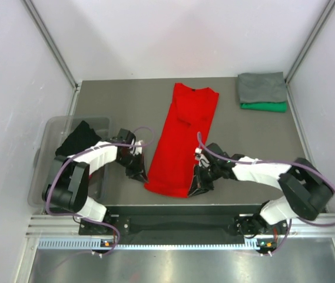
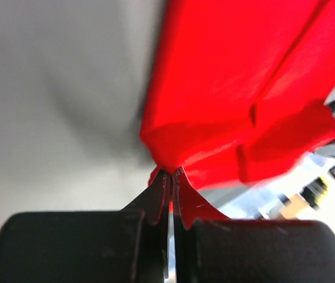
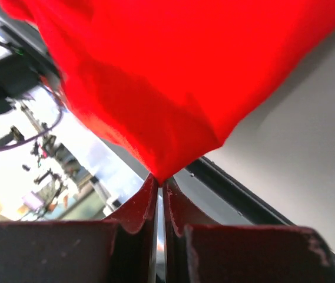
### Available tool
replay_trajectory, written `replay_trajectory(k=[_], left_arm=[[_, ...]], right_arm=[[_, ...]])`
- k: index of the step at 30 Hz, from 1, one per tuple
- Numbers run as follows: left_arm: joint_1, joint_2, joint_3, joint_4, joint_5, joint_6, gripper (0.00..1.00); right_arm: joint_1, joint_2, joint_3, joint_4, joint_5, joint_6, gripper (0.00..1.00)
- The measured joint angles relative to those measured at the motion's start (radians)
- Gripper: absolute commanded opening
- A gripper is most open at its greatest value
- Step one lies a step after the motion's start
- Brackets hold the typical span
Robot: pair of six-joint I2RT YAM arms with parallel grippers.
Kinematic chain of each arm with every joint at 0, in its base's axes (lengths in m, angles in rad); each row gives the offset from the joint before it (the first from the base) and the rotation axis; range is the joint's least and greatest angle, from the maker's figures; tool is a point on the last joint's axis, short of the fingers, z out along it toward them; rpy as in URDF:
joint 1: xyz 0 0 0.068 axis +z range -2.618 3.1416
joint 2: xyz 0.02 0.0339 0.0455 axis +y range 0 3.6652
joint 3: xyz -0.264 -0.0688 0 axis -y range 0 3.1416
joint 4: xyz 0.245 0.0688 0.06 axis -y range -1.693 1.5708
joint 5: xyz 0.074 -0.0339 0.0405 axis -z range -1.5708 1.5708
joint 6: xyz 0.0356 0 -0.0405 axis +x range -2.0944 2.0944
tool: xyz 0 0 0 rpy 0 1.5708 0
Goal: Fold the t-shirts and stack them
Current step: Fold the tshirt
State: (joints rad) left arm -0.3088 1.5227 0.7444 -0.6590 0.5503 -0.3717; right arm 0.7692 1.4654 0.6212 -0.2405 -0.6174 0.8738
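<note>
My top camera hangs high above the red shirt [image 1: 182,141], set back toward its near hem, and looks down on the whole table [image 1: 126,100]. My left wrist camera sits just behind my left gripper [image 2: 171,173], very close to the shirt's near left corner, looking along the fingers from low down across the cloth. My right wrist camera sits likewise behind my right gripper [image 3: 160,179], at the shirt's near right corner. All three views share the shirt's near hem.
</note>
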Motion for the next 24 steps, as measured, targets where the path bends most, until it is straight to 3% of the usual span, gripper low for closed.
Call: replay_trajectory(k=[9, 17, 24], left_arm=[[0.000, -0.044, 0.261, -0.009, -0.055, 0.048, 0.00], [-0.008, 0.161, 0.562, -0.012, -0.045, 0.096, 0.00], [-0.011, 0.291, 0.666, -0.006, -0.035, 0.113, 0.00]], right_arm=[[-0.225, -0.231, -0.006, -0.041, 0.013, -0.117, 0.00], [-0.401, -0.319, -0.058, 0.018, -0.002, -0.188, 0.00], [-0.499, -0.302, -0.020, 0.076, -0.012, -0.291, 0.00]])
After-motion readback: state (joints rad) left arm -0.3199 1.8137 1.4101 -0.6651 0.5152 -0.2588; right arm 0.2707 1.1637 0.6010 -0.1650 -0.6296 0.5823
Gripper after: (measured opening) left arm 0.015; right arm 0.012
